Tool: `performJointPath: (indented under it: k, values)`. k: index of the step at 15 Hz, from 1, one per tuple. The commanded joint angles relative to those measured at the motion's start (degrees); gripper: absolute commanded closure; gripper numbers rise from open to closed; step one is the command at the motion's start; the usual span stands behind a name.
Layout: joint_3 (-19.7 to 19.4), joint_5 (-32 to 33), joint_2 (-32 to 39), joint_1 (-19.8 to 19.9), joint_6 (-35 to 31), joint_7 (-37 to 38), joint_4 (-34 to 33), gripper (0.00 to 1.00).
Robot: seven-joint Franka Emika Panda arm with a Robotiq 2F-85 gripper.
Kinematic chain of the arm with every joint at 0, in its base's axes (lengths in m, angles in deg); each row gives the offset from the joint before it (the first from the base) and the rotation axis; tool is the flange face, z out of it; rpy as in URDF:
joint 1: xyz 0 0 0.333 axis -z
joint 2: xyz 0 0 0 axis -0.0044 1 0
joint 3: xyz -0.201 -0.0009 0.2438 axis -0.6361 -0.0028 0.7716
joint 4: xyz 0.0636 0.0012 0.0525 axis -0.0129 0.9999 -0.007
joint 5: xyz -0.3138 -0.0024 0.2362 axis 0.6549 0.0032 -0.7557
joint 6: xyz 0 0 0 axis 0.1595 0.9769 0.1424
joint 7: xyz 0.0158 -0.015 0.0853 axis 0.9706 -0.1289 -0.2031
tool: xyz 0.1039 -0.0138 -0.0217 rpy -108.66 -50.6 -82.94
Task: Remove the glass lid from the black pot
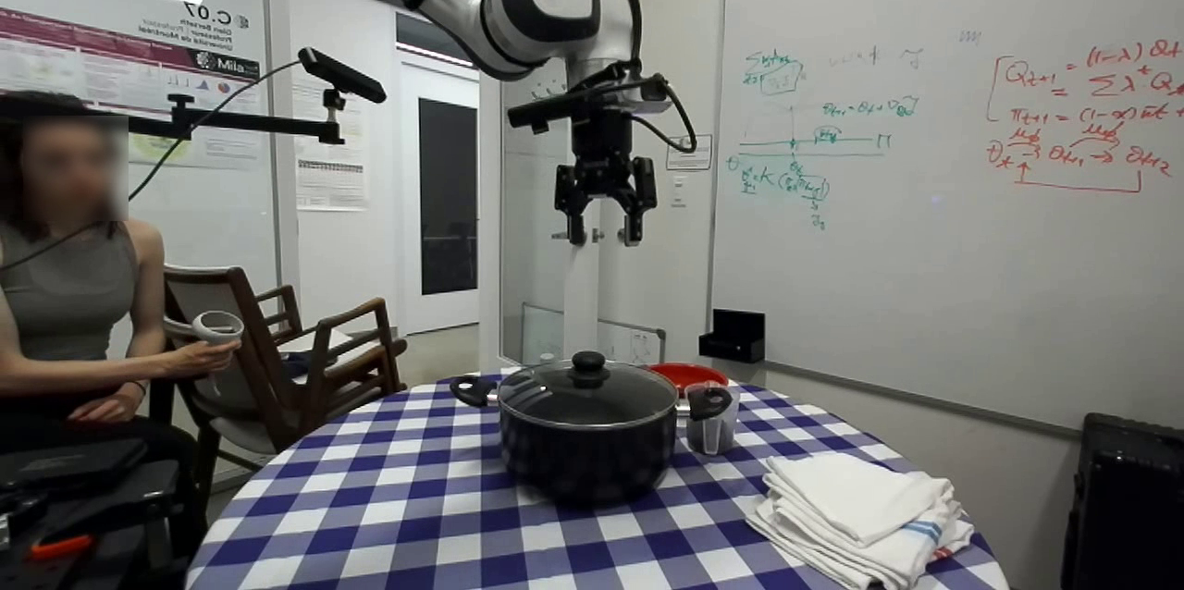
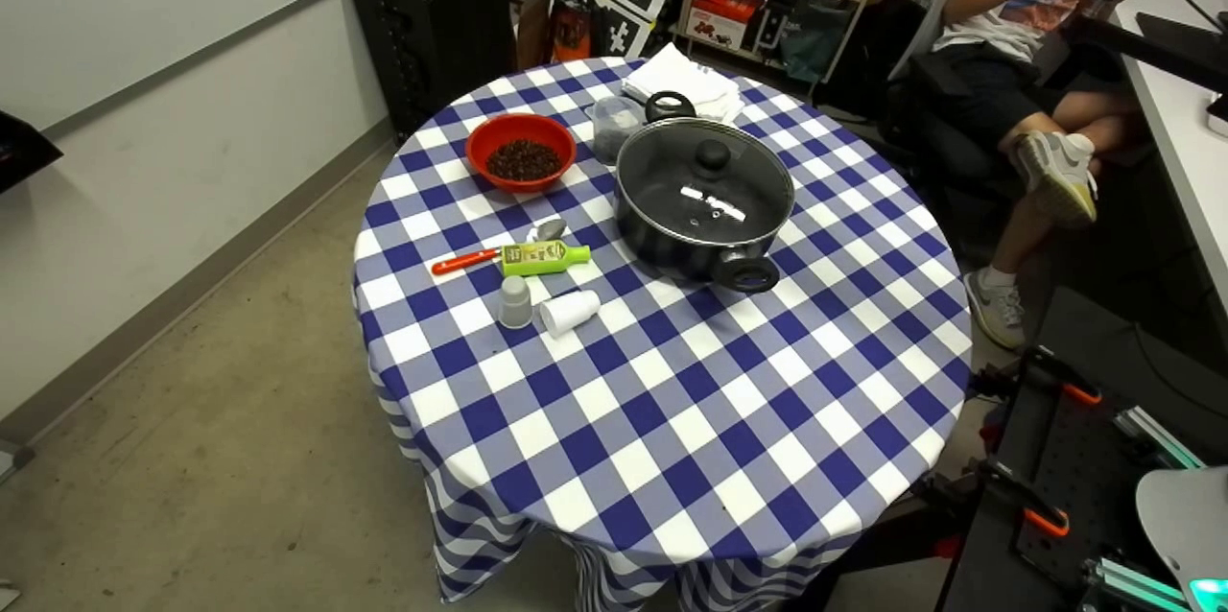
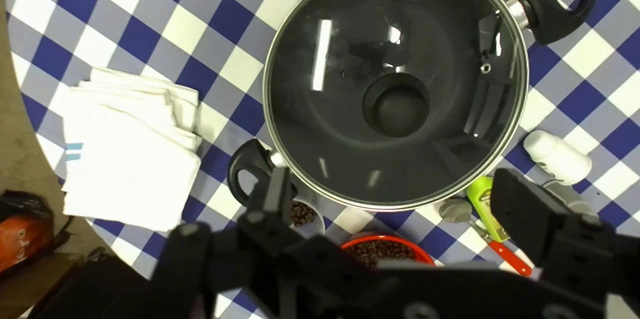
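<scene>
Black pot [image 1: 587, 460] with glass lid [image 2: 705, 182] seated on it, below tool [image 1: 605, 231].
Tool's fingers [image 1: 575, 231] apart, well above the lid's black knob [image 1: 589, 366]. Pot upright on cloth-covered tabletop [image 2: 720, 468]. Also lower than the tool: stacked white cloths [image 3: 130, 164], left of it in the wrist view; red bowl [image 2: 521, 126] of brown beans [image 2: 523, 161], showing between the fingers there.
</scene>
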Motion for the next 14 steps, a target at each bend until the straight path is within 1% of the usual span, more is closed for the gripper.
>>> performJointPath:
  k: [1,4,6,8,10,14]
  values:
    - [1.66,-2.14,6.49,-0.08,5.23,-0.11,-8.74,0.00]
    - [2.73,-2.82,8.76,-0.13,9.29,-0.37,-11.10,0.00]
    - [2.95,-2.37,10.36,-0.37,10.53,0.00,-12.33,0.00]
    - [2.63,-0.78,11.51,-1.11,10.85,0.87,-12.90,0.00]
    - [2.31,1.02,12.16,-1.98,9.04,1.42,-12.25,0.00]
    - [3.04,-1.68,14.12,-1.52,9.88,2.20,-12.83,0.00]
